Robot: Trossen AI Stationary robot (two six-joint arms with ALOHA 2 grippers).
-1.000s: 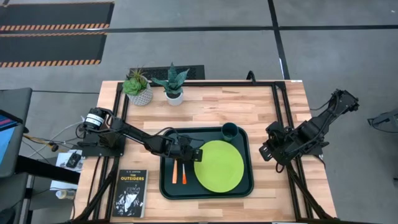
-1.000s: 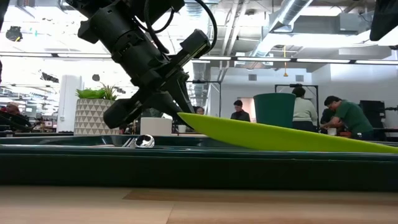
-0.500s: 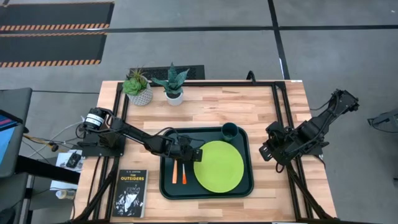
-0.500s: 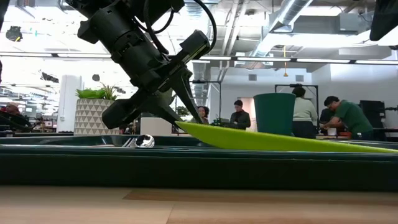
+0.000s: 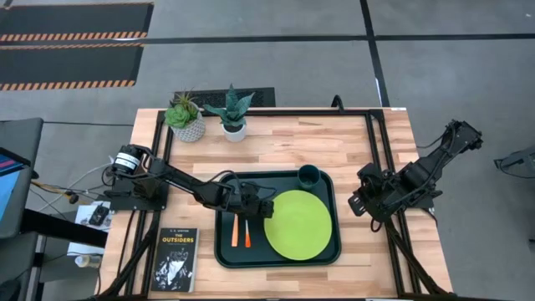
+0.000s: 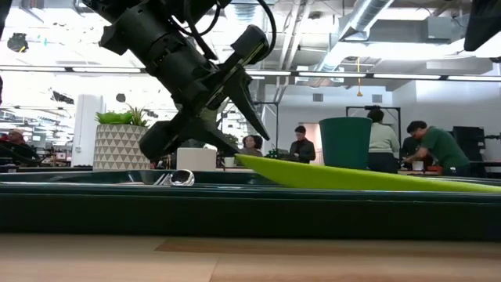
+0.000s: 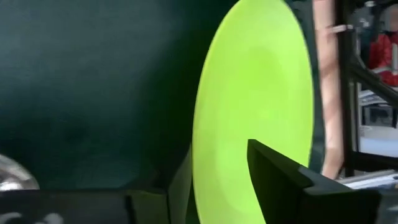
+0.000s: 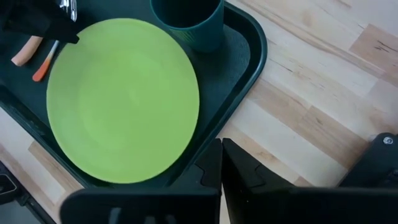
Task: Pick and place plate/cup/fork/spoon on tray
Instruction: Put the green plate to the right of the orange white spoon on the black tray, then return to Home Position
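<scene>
Lets go of the plate with the left gripper. Half a second back, pinches the plate's left edge. Now has the fingers partly open and hangs just above that edge, apparently without touching. Leaves the plate inside the tray, on the right half, nudged slightly rightward compared with a moment ago. From table height, shows the plate slanting, left edge higher. Cannot tell whether lying flat on the tray floor or propped on something.

Most likely counts as placed. Finds the cup upright in the tray's far right corner, just beside the plate's rim. Finds the fork and the spoon side by side on the tray's left half, close under the left arm. Puts all four pieces on the tray, so judges the task as good as finished, pending a clean retreat.

Has the right gripper parked beyond the tray's right side near the table edge, fingers pressed together, holding nothing. Notes two potted plants at the table's back edge and a black book at the front left, both apart from the tray. Also people in the room beyond.

Sees little in the way. Only the fork and spoon beneath the left wrist and the plate's raised edge right under the fingers. Better to pull up first, not sideways, to avoid snagging that edge.
</scene>
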